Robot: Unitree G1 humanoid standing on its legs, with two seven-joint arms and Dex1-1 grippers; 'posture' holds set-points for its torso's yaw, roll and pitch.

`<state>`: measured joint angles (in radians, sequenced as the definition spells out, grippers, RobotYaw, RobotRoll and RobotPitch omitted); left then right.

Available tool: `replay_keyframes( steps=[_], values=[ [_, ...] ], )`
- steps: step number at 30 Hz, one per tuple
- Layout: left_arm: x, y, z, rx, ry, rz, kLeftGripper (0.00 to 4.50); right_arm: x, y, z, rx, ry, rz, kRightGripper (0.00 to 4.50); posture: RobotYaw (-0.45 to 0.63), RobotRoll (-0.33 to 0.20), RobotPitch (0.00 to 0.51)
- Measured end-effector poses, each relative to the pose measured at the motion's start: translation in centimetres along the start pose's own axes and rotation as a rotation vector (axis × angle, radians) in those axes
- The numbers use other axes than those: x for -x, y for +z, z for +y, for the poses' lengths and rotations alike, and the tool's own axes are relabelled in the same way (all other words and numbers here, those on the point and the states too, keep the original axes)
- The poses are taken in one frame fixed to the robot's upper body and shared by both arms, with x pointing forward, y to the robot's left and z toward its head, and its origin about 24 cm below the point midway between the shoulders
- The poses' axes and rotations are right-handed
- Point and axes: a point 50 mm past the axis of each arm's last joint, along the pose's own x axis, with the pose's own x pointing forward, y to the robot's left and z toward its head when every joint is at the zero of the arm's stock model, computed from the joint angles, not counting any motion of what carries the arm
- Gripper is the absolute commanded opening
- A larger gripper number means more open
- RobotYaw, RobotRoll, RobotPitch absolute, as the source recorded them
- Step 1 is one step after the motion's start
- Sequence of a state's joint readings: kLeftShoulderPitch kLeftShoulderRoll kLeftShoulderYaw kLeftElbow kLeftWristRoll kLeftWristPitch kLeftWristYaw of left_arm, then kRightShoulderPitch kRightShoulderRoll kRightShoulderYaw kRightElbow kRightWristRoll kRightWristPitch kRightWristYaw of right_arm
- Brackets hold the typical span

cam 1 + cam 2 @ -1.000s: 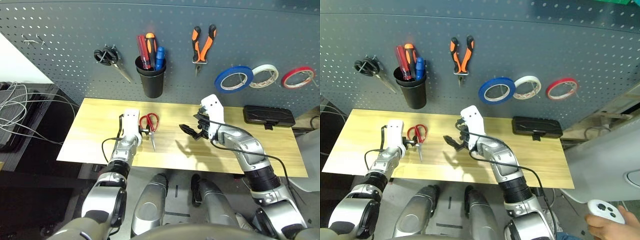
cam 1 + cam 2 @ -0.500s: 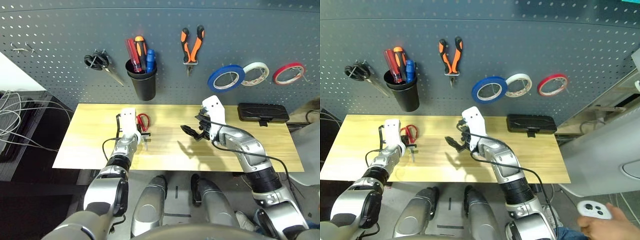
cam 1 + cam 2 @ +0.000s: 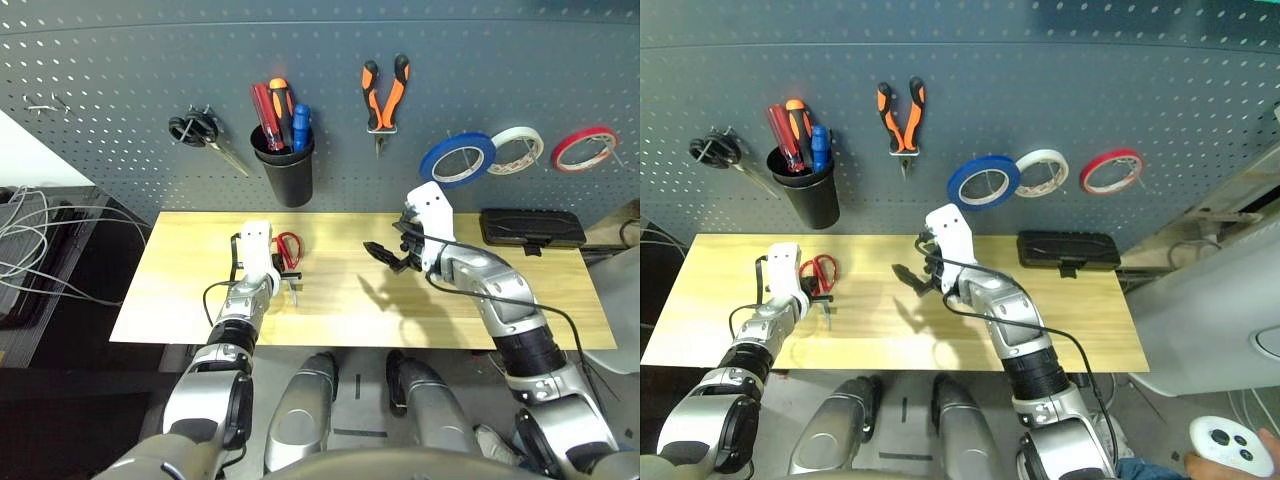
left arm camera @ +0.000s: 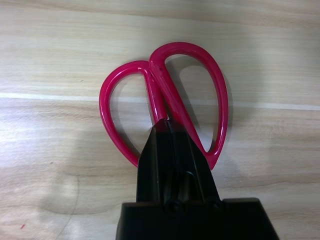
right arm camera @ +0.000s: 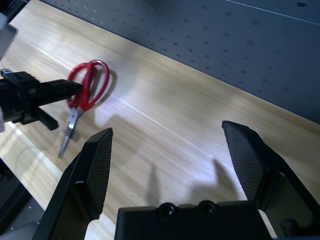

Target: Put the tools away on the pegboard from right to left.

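Pegboard [image 3: 120, 90], three tape rings (one blue [image 3: 457, 158]), one pliers [image 3: 384, 92]

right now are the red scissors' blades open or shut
Shut: the red scissors lie flat on the table with their handle loops together and the blades showing as one strip.

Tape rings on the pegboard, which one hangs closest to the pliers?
The blue tape ring; the white tape ring and red tape ring hang farther from the pliers.
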<state>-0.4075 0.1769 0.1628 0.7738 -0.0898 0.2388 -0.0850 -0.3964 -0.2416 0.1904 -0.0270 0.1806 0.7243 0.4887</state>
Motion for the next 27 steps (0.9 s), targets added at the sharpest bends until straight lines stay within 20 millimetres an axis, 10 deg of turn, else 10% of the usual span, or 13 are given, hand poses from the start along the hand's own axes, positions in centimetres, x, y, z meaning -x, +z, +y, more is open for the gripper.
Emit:
replay_keyframes(
  steps=[10, 24, 27],
  values=[
    [1.5, 1.7, -0.9, 0.042, -0.188, -0.158, 0.04, 0.0, -0.2, 0.1, 0.001, 0.010, 0.008, 4.50, 0.15, 0.000, 0.251],
    [2.1, 3.1, 1.4, 0.062, -0.083, -0.256, 4.31, 0.1, -0.8, 0.2, 0.003, 0.020, 0.030, 4.50, 0.15, 0.000, 0.246],
    [1.8, 3.2, 2.3, 0.069, -0.009, -0.255, 4.46, 0.1, -0.8, 0.2, 0.004, 0.022, 0.031, 4.50, 0.15, 0.000, 0.244]
  ],
)
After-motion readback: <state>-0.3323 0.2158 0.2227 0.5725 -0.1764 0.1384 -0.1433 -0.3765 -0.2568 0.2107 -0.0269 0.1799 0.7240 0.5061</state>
